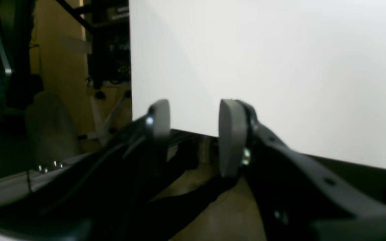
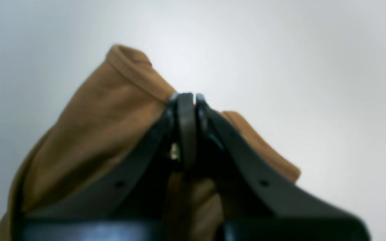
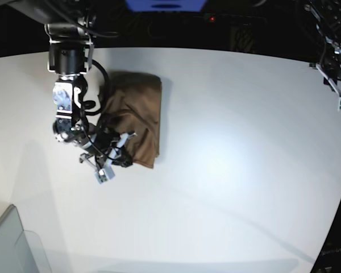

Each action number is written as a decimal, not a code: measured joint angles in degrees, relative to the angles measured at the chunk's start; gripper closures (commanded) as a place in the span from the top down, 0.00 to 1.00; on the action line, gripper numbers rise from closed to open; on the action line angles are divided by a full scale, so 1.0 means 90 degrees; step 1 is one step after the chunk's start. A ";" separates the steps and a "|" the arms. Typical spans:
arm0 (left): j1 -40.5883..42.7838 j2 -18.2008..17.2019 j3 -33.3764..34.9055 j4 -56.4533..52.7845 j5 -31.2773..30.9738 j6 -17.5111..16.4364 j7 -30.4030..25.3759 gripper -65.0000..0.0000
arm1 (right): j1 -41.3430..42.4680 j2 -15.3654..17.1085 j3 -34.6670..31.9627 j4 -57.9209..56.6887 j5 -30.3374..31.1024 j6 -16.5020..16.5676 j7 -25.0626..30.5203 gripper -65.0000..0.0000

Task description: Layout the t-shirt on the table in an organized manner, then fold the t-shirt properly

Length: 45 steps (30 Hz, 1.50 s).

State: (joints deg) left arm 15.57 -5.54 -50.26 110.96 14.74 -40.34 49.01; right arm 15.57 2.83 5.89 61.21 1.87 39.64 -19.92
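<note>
The right pincer [image 2: 187, 100] is clenching a hemmed edge of the soft, light, limp t-shirt [image 3: 137, 116], lying bunched on the bench [image 3: 233, 159], best gripped at hems, while the left pincer [image 1: 193, 134] is hanging released, off the bench edge.

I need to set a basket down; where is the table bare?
The table is bare from the t-shirt across to its far curved edge, and along the near edge beside the grey bin. It is crowded where the right gripper pinches the shirt.
</note>
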 measured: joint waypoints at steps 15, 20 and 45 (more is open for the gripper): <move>-0.0010 0.0053 -0.0308 0.0005 -0.0012 0.0002 -0.0005 0.36 | -0.0816 -0.0301 0.0930 0.2841 -0.0027 -0.0046 0.0469 0.00; 0.0039 0.0311 -0.0311 0.0005 -0.0007 0.0002 0.0000 0.34 | -0.1797 -0.0379 0.1588 0.4012 -0.0022 0.0024 0.0435 0.00; 0.0916 0.1644 -0.0721 -0.2909 0.0000 0.0027 -0.1219 0.00 | -0.2956 -0.0979 0.8473 0.3344 0.0002 0.0005 -0.1775 0.00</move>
State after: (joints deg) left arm 23.81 9.26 -56.75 84.77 14.74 -40.10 38.04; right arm -11.03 -5.98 82.15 91.31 1.89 39.68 -35.90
